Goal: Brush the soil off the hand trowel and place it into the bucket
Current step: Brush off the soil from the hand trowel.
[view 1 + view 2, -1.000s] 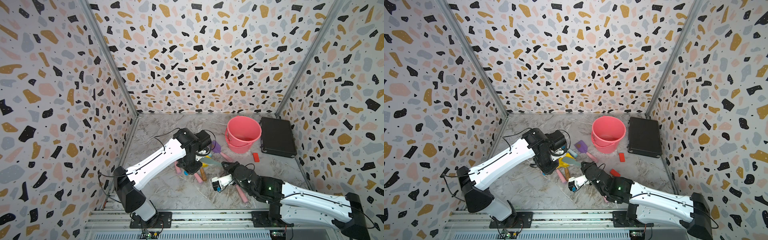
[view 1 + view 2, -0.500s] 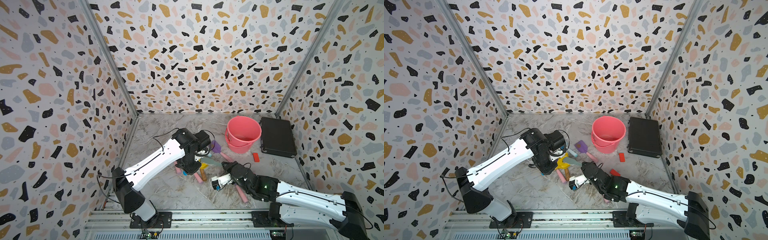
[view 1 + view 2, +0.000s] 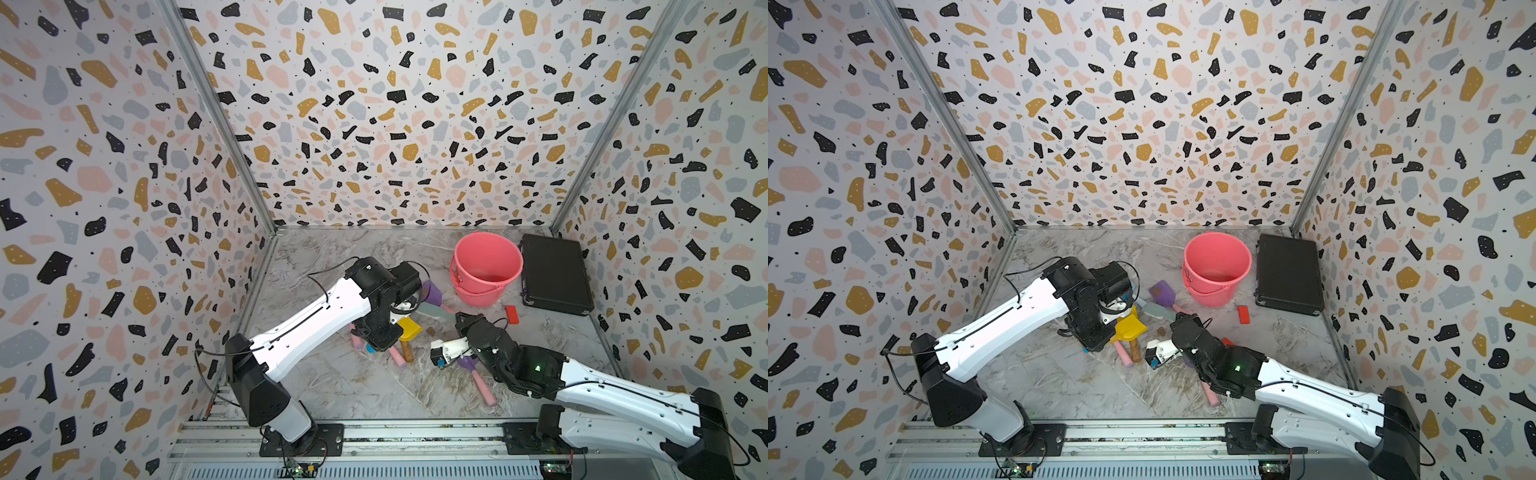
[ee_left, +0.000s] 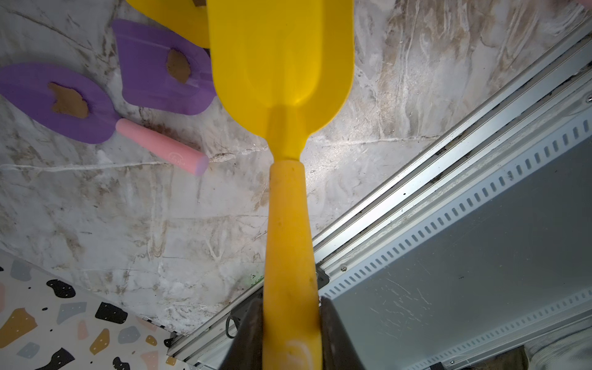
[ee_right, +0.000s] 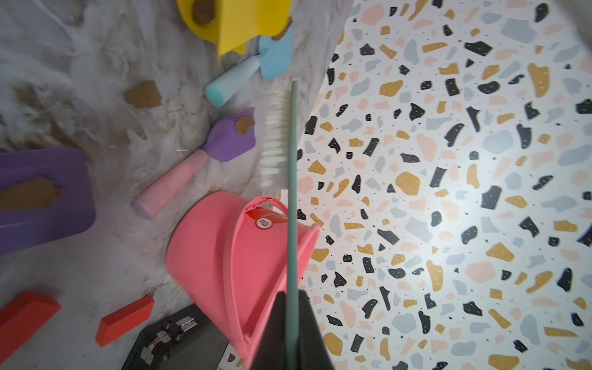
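So the left gripper point(image 4: 290, 323) is clamped on the far end of the yellow trowel point(image 4: 282, 64) handle, with the blade held up over the other trowels lying on the floor. The right gripper point(image 5: 292, 320) is pinched tight on the thin stem of the brush point(image 5: 275, 137), bristles near the blade but not on it afaict. The bucket point(image 3: 478, 297) sits further back, right beside the black case point(image 3: 555, 274). My worry is that both grips are way out at the ends, so a firm push could twist the brush in the jaws or swing the trowel aside. Also, the only soil point(image 4: 69, 102) I can spot is on the other trowels point(image 4: 160, 83) and the floor. The yellow face in view looks clean, so it might scrub the wrong side.
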Action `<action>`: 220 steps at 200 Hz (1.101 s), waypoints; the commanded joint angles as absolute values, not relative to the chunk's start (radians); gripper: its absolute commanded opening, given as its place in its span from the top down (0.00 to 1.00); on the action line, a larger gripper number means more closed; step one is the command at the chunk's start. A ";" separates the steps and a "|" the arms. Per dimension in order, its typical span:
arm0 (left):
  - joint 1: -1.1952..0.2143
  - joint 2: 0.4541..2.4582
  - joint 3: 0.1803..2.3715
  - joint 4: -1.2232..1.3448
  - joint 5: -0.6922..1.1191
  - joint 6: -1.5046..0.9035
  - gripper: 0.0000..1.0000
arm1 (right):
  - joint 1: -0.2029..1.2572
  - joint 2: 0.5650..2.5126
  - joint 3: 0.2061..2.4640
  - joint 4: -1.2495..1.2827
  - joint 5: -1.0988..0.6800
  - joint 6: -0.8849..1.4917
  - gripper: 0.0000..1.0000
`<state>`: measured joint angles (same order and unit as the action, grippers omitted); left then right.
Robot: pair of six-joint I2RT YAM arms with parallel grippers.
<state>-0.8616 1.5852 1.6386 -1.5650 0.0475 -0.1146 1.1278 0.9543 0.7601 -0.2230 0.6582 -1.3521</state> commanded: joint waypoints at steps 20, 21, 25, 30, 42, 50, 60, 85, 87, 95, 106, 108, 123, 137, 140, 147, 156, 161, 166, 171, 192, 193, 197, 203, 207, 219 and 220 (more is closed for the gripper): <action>-0.868 1.609 1.658 -1.534 0.075 -0.102 1.00 | 1.190 0.914 0.823 -0.255 0.635 -1.216 1.00; -0.868 1.608 1.658 -1.533 0.074 -0.102 1.00 | 1.190 0.917 0.823 -0.254 0.634 -1.211 1.00; -0.870 1.607 1.661 -1.532 0.075 -0.103 1.00 | 1.193 0.925 0.822 -0.250 0.632 -1.194 1.00; -0.870 1.606 1.665 -1.531 0.077 -0.105 1.00 | 1.196 0.938 0.822 -0.245 0.630 -1.174 1.00; -0.870 1.600 1.674 -1.526 0.081 -0.108 1.00 | 1.198 0.971 0.814 -0.225 0.622 -1.137 1.00; -0.870 1.593 1.679 -1.519 0.084 -0.110 1.00 | 1.201 0.992 0.803 -0.203 0.617 -1.116 1.00; -0.870 1.583 1.683 -1.509 0.086 -0.112 1.00 | 1.205 1.011 0.790 -0.183 0.610 -1.083 1.00; -0.870 1.562 1.687 -1.502 0.058 -0.128 1.00 | 1.204 1.029 0.742 -0.174 0.622 -1.070 1.00; -0.870 1.561 1.686 -1.501 0.054 -0.129 1.00 | 1.204 1.028 0.738 -0.174 0.624 -1.073 1.00; -0.870 1.553 1.687 -1.503 0.042 -0.134 1.00 | 1.204 1.023 0.717 -0.169 0.632 -1.087 1.00; -0.870 1.546 1.687 -1.513 0.014 -0.143 1.00 | 1.204 1.013 0.692 -0.169 0.644 -1.103 1.00; -0.869 1.544 1.687 -1.514 0.010 -0.144 1.00 | 1.204 1.011 0.688 -0.170 0.646 -1.106 1.00; -0.865 1.536 1.690 -1.525 -0.014 -0.153 1.00 | 1.203 0.998 0.664 -0.166 0.666 -1.134 1.00; -0.859 1.528 1.691 -1.529 -0.021 -0.159 1.00 | 1.193 0.989 0.646 -0.160 0.684 -1.166 1.00; -0.856 1.527 1.692 -1.531 -0.022 -0.161 1.00 | 1.191 0.988 0.643 -0.158 0.688 -1.173 1.00; -0.855 1.523 1.694 -1.534 -0.026 -0.165 1.00 | 1.182 0.988 0.637 -0.154 0.697 -1.187 1.00; -0.853 1.520 1.695 -1.540 -0.028 -0.168 1.00 | 1.167 0.988 0.636 -0.147 0.707 -1.197 1.00; -0.854 1.517 1.696 -1.541 -0.029 -0.170 1.00 | 1.157 0.987 0.638 -0.147 0.709 -1.198 1.00; -0.853 1.514 1.697 -1.543 -0.032 -0.171 1.00 | 1.147 0.986 0.642 -0.146 0.711 -1.197 1.00; -0.853 1.510 1.698 -1.544 -0.036 -0.174 1.00 | 1.137 0.987 0.648 -0.138 0.716 -1.190 1.00; -0.847 1.493 1.710 -1.544 -0.069 -0.186 1.00 | 1.107 1.001 0.731 -0.152 0.754 -1.038 1.00; -0.846 1.493 1.711 -1.545 -0.072 -0.187 1.00 | 1.107 1.002 0.740 -0.158 0.753 -1.026 1.00; -0.843 1.489 1.715 -1.542 -0.077 -0.190 1.00 | 1.100 1.005 0.769 -0.183 0.757 -0.971 1.00; -0.839 1.487 1.723 -1.539 -0.083 -0.192 1.00 | 1.094 1.018 0.813 -0.219 0.765 -0.885 1.00; -0.833 1.484 1.730 -1.538 -0.084 -0.195 1.00 | 1.089 1.024 0.845 -0.252 0.769 -0.820 1.00; -0.818 1.480 1.750 -1.528 -0.077 -0.197 1.00 | 1.073 1.048 0.951 -0.372 0.754 -0.622 1.00; -0.816 1.480 1.751 -1.527 -0.077 -0.198 1.00 | 1.072 1.051 0.958 -0.372 0.754 -0.601 1.00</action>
<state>-0.8452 1.5135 1.6974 -1.5398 -0.0452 -0.1749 1.0950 1.0359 0.7631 -0.2302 0.7296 -0.9833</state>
